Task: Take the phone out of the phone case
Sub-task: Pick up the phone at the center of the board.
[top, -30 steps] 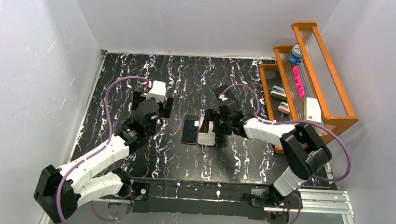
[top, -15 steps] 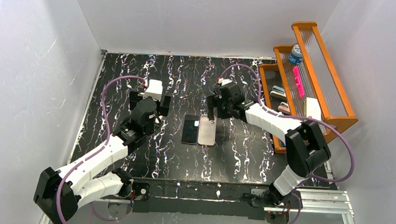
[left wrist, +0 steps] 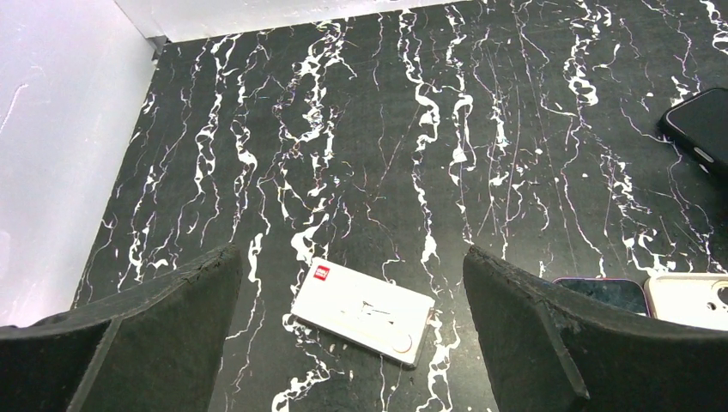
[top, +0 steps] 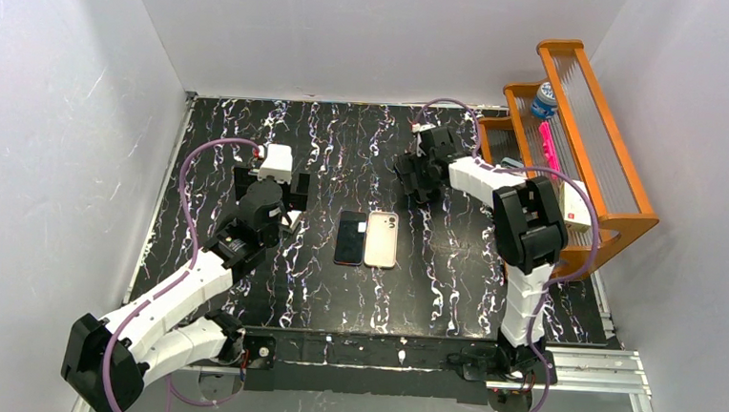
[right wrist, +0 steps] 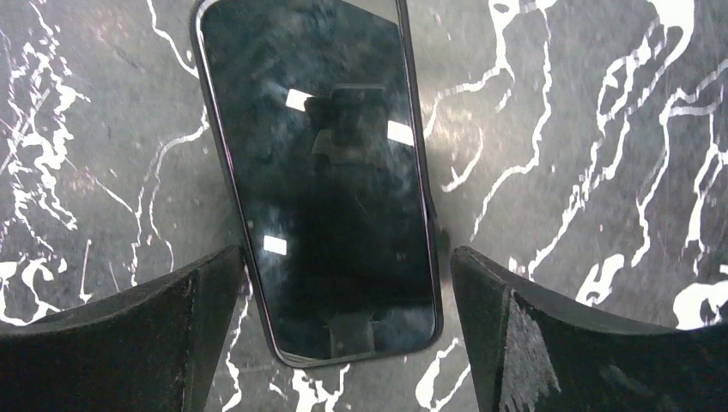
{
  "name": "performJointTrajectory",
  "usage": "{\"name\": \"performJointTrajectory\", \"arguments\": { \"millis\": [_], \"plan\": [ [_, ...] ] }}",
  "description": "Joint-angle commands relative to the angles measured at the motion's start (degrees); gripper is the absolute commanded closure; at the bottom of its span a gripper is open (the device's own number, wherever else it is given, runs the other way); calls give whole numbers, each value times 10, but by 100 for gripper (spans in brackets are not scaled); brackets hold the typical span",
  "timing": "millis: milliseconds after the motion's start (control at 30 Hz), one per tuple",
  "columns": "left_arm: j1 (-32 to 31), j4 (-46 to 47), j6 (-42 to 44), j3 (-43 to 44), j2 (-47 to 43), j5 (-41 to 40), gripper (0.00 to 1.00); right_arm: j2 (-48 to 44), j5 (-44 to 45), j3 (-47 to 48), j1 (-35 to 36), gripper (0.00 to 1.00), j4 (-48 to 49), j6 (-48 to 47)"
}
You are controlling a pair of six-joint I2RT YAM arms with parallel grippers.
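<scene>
A beige phone case [top: 381,239] lies flat at the table's middle, beside a dark phone with a pinkish rim [top: 349,237]. Both show at the lower right of the left wrist view, the case [left wrist: 689,298] and the phone [left wrist: 603,292]. A second black phone [right wrist: 322,180] lies screen-up on the table between my right gripper's [right wrist: 343,257] open fingers; its corner shows in the left wrist view [left wrist: 700,129]. In the top view my right gripper [top: 418,171] hides it. My left gripper [top: 275,196] is open and empty, left of the case.
A white card-shaped item with a red logo [left wrist: 360,309] lies under my left gripper [left wrist: 350,257]. An orange wooden rack [top: 575,133] with a bottle, a pink marker and small items stands at the right. White walls close in the left and back.
My right gripper has moved from over the beige case toward the back right. My left gripper has drawn back slightly to the left.
</scene>
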Motion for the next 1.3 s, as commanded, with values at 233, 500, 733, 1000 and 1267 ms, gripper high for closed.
{"name": "performJointTrajectory", "arguments": {
  "millis": [233, 500, 733, 1000, 1267],
  "plan": [
    [10, 5, -31, 15, -13, 10, 2, 82, -112, 111, -23, 1, -16, -73],
    [10, 7, -61, 17, -26, 21, 2, 95, -131, 93, -35, 1, -49, -68],
    [11, -22, -104, 34, -19, 20, 2, 39, -134, 8, -33, 22, -72, -44],
    [11, -40, -112, 44, -17, 47, 2, -56, -102, -80, -21, 57, -115, -20],
    [11, -127, -215, 72, -21, 136, 2, -193, -156, -188, -21, 89, -87, 66]
  ]
}}
